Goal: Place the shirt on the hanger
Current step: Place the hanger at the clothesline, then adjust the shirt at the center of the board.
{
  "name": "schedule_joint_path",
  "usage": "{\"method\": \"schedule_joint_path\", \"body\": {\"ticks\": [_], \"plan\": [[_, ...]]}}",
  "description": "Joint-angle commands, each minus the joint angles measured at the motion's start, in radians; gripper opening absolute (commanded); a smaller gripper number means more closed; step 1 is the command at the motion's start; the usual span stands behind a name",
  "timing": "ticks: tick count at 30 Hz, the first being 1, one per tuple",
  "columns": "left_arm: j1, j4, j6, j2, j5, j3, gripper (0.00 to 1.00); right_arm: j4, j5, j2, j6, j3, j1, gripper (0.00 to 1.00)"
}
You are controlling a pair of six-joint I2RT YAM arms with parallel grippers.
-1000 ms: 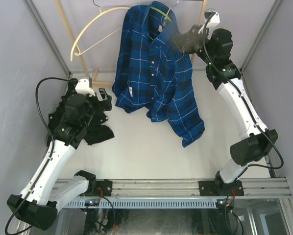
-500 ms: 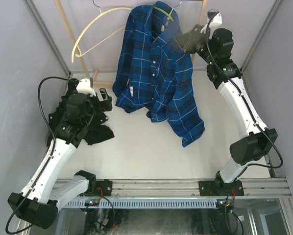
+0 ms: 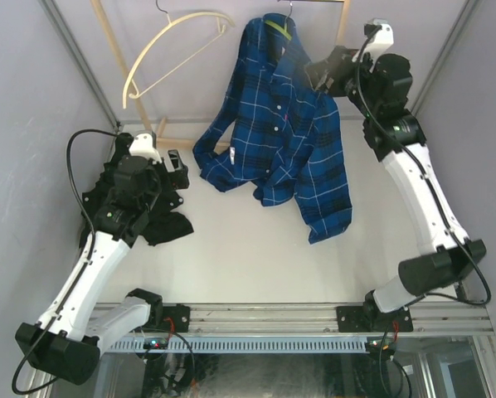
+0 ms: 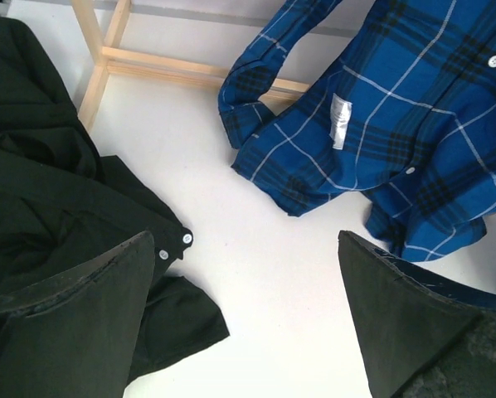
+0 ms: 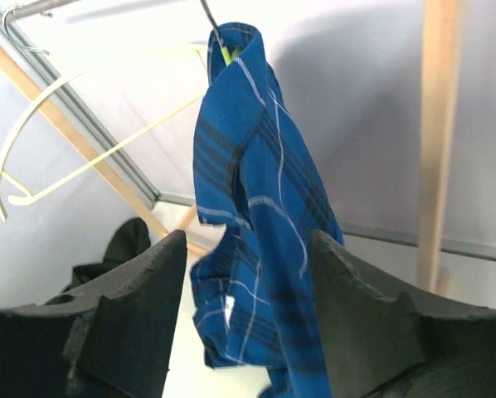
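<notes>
Where the left gripper hangs: nine o'clock side of the table, jaws spread wide, holding nothing.
Black garment: crumpled on the table at about eight o'clock, partly under that gripper.
Cream hanger: on the rail at eleven o'clock, well apart from both grippers.
Shirt: hanging at twelve o'clock, collar over the hanger; hem and a sleeve cuff reach down to the table.
Right gripper: at one o'clock, just beside the shirt's shoulder, jaws apart and clamping nothing; the shirt hangs beyond the gap.
</notes>
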Motion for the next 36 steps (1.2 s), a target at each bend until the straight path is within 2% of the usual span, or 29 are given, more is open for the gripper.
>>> {"method": "schedule_joint_path", "body": {"ticks": [1,6,9,12,18,24,28,31,34,36], "plan": [[0.022,0.010,-0.045,0.006,-0.036,0.052,0.95,-0.036,0.053,-0.180,-0.126,-0.071,-0.005,0.61],[0.024,-0.052,-0.075,0.059,-0.090,0.099,1.00,-0.088,0.066,-0.353,-0.185,-0.216,-0.005,0.64],[0.023,-0.119,-0.107,0.116,-0.139,0.157,1.00,-0.058,0.054,-0.470,-0.203,-0.352,-0.005,0.67],[0.024,-0.193,-0.128,0.167,-0.178,0.203,1.00,-0.069,0.040,-0.567,-0.178,-0.477,-0.004,0.69],[0.024,-0.354,-0.193,0.204,-0.260,0.213,1.00,-0.209,0.083,-0.678,-0.097,-0.659,-0.002,0.72],[0.023,-0.296,-0.167,0.085,-0.258,0.074,1.00,-0.356,0.172,-0.695,0.014,-0.781,-0.006,0.80],[0.023,-0.268,-0.162,-0.039,-0.316,-0.013,1.00,-0.430,0.160,-0.686,0.085,-0.829,-0.025,0.86],[0.024,-0.251,-0.130,-0.141,-0.306,-0.059,1.00,-0.420,0.115,-0.699,0.087,-0.873,-0.049,0.94],[0.024,-0.245,-0.111,-0.226,-0.354,-0.103,1.00,-0.352,0.090,-0.735,0.075,-0.943,-0.060,0.95],[0.023,-0.233,-0.103,-0.273,-0.382,-0.136,1.00,-0.307,0.134,-0.758,0.063,-0.999,-0.061,0.96]]}}
